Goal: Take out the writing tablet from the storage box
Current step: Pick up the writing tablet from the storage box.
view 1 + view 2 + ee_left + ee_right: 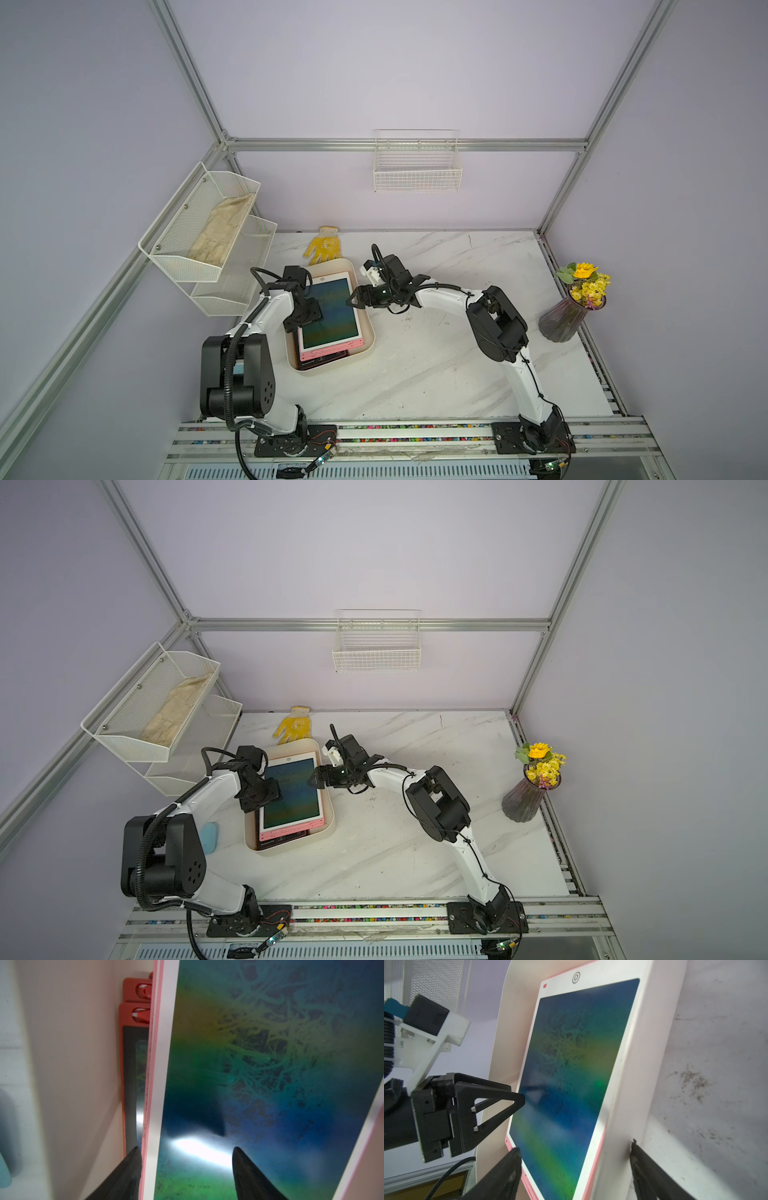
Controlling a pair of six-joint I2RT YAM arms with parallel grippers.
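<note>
The cream storage box sits at the table's left. It holds a stack of tablets. The top writing tablet has a white frame, a pink back and a blue-green screen. My left gripper is open astride its left edge, one finger beside the pink edge and one over the screen. My right gripper is open astride the box's right wall, with one finger over the tablet and one outside the box.
Red-framed tablets lie under the top one. A yellow glove lies behind the box. At the left stands a mesh shelf, a wire basket hangs on the back wall, and a flower vase stands at the right. A light-blue object lies left of the box.
</note>
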